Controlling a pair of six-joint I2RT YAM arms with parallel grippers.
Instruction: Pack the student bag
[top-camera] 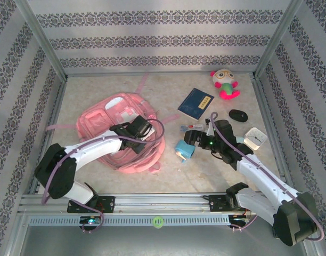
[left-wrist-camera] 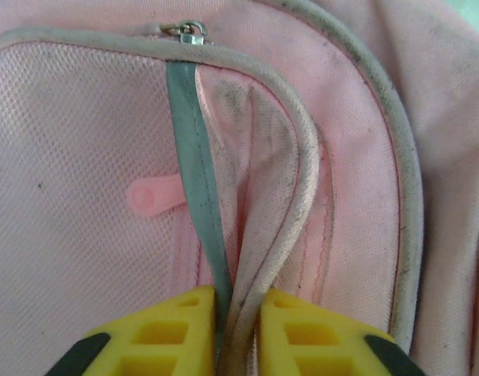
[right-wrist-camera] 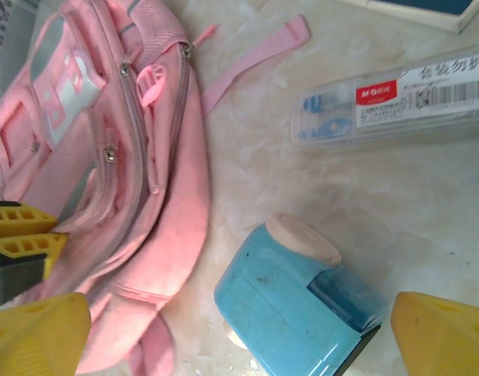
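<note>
The student bag (top-camera: 107,120) is a pink backpack lying flat at the left of the table. My left gripper (top-camera: 143,129) rests on its right side. In the left wrist view its yellow fingers (left-wrist-camera: 302,329) are shut on the bag's (left-wrist-camera: 83,117) white piped pocket edge (left-wrist-camera: 298,188) and a grey-green strip, below a zip puller (left-wrist-camera: 191,31). My right gripper (top-camera: 190,140) stands open over a blue pencil sharpener (top-camera: 184,151). In the right wrist view the sharpener (right-wrist-camera: 294,301) lies between the wide-apart yellow fingertips (right-wrist-camera: 36,333), beside the bag (right-wrist-camera: 169,157).
A clear pen box (top-camera: 192,127) (right-wrist-camera: 396,102) lies just beyond the sharpener. Farther back are a blue notebook (top-camera: 195,103), a plush toy (top-camera: 225,84) and a black mouse (top-camera: 238,115), and at the right is a small white clock (top-camera: 255,137). Metal frame posts and patterned walls ring the table.
</note>
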